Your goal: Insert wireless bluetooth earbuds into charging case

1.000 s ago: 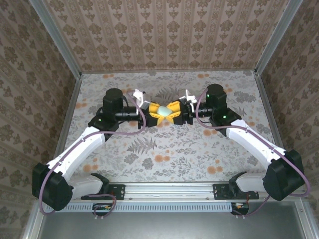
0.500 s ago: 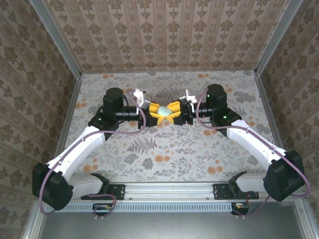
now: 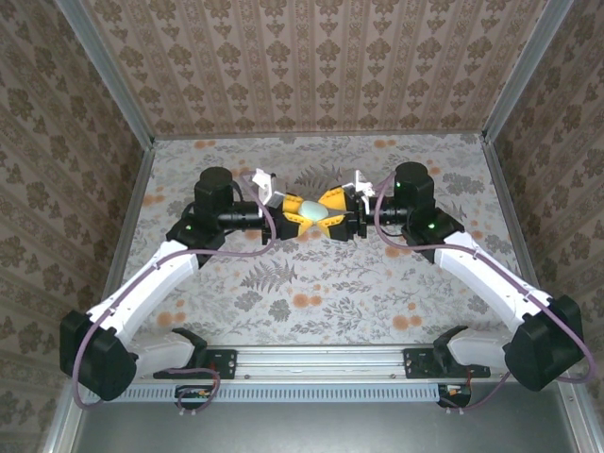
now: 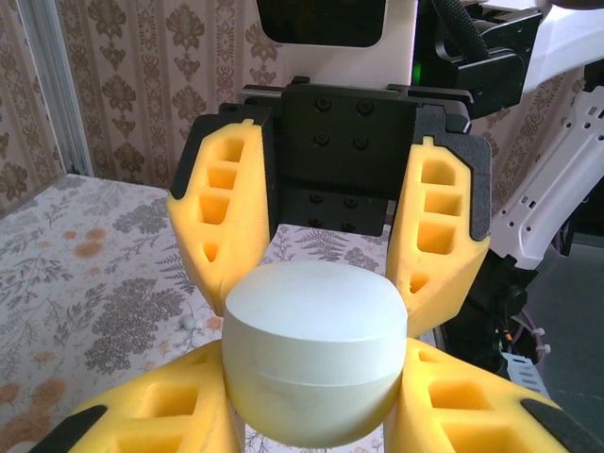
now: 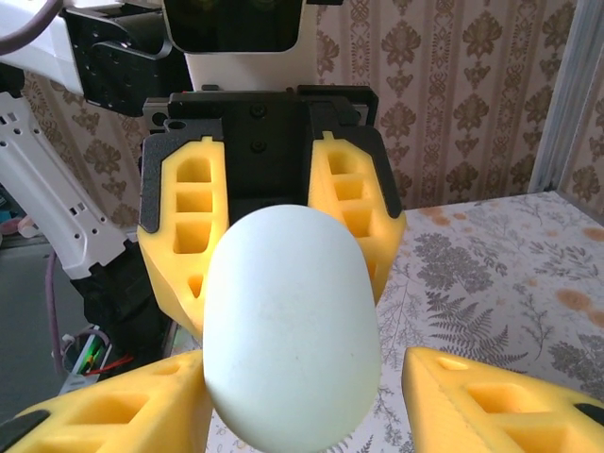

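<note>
The pale teal-white, oval, pebble-shaped plastic charging case (image 4: pixel 313 326) hangs in the air, clamped between the 2 yellow fingers of the left gripper (image 4: pixel 313 377). The right gripper (image 5: pixel 302 377) faces it with its jaws apart, 1 finger clear of the shell. The case looks light, rigid and slick. A hold is probably safest across its flanks near the seam, not on the rounded end.

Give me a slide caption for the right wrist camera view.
The left gripper holds the closed pale teal case while the right gripper's yellow fingers stand open around it.
</note>
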`<control>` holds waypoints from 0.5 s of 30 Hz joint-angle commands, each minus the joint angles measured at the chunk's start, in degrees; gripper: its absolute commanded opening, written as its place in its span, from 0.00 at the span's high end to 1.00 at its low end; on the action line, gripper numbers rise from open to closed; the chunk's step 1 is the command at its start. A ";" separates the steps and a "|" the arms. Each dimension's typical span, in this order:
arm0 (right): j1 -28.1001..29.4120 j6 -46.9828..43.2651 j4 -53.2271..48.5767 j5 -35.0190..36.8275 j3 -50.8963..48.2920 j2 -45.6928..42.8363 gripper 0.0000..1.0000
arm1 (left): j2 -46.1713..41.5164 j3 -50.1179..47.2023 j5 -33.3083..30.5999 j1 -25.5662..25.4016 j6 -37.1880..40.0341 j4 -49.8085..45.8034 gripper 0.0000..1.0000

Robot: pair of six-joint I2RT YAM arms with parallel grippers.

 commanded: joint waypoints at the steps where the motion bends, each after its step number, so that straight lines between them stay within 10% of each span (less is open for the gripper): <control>1: -0.50 1.76 -1.37 1.97 -0.19 -1.24 0.45 | -1.61 -0.86 1.79 -0.58 0.59 3.32 0.74; 15: -1.29 13.47 4.25 2.39 1.03 -0.69 0.43 | -2.27 -1.66 1.09 -1.10 3.71 1.53 0.75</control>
